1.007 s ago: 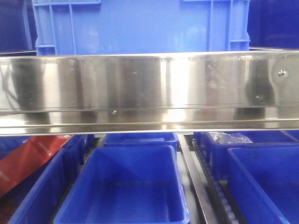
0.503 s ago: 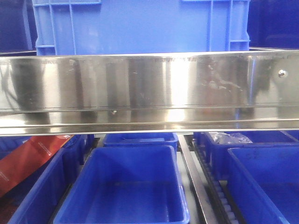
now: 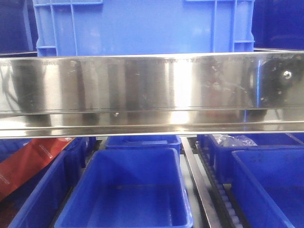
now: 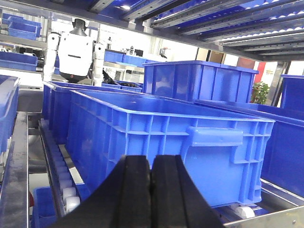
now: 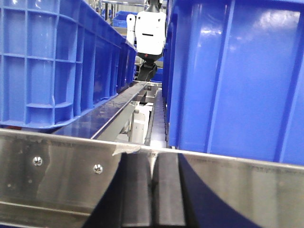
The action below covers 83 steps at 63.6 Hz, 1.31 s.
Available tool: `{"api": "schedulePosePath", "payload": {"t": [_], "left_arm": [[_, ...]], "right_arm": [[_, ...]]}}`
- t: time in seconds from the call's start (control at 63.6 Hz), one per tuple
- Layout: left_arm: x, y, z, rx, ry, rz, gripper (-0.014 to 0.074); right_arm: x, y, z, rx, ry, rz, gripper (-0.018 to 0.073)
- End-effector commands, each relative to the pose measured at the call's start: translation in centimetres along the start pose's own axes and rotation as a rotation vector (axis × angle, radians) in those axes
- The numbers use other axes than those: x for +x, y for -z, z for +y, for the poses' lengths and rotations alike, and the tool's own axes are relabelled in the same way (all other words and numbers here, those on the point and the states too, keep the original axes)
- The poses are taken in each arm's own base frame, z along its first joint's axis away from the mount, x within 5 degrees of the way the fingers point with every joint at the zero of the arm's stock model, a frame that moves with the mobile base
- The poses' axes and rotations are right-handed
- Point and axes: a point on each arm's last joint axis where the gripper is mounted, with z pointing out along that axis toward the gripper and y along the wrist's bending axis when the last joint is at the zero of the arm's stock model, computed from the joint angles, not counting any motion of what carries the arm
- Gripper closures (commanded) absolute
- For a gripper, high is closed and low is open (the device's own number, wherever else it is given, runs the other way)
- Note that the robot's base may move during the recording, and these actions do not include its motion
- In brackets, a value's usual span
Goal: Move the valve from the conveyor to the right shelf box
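- The valve is not in any picture, so I cannot say where it is, which way it lies from either claw, or how its long side points.
- The conveyor does not show either. Shelves and blue boxes show.
- The left claw (image 4: 151, 190) is clenched. Its two black fingers press flat together with nothing between them.
- Just ahead of the left claw sits a long blue crate (image 4: 166, 142) on a roller rail (image 4: 59, 185). More blue crates stand past it and to its right.
- The right claw (image 5: 152, 194) is clenched too, and it is empty.
- Right in front of the right claw is a shiny metal shelf edge (image 5: 57, 175). Above and to the right of that claw stands a tall blue box (image 5: 232, 76). Another blue crate (image 5: 52, 61) stands above and to its left.
- In the front view, a wide shiny steel bar (image 3: 152, 90) runs across, with a big blue crate (image 3: 142, 26) on top of it. Below it are open blue bins (image 3: 133, 190), and the middle one looks empty.
- I think no valve is held yet, so the job looks near its start. The arms would first need to find the valve. I cannot tell which arm is nearer to it.
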Motion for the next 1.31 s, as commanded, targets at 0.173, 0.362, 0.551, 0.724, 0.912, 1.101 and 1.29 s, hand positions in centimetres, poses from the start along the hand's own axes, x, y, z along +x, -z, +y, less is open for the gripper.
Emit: {"api": "schedulePosePath", "payload": {"t": [0.173,0.362,0.551,0.724,0.912,1.101,1.29], "left_arm": [[-0.2,0.1,0.0,0.003,0.014,-0.022,0.0708],[-0.2,0.1,0.0,0.002,0.014,-0.024,0.0708],[-0.1,0.0,0.2,-0.013,-0.013,-0.041,0.0708],[1.5,-0.2,0.8,-0.065,-0.049,-0.013,0.0708],[5.2,-0.2,2.5,-0.216,-0.210,0.048,0.0708],[8.3,0.8,4.1,-0.382,-0.240,0.101,0.0708],[10.0,1.9,4.6,-0.465,-0.264,0.067,0.0708]], "right_arm": [[-0.2,0.0,-0.1,0.009,0.014,-0.025,0.0727],[-0.2,0.0,-0.1,0.009,0.014,-0.025,0.0727],[-0.2,0.0,-0.1,0.009,0.014,-0.025,0.0727],[-0.2,0.0,-0.1,0.009,0.014,-0.025,0.0727],[-0.2,0.0,-0.1,0.009,0.014,-0.025,0.0727],[-0.2,0.0,-0.1,0.009,0.014,-0.025,0.0727],[-0.2,0.0,-0.1,0.009,0.014,-0.025,0.0727]]}}
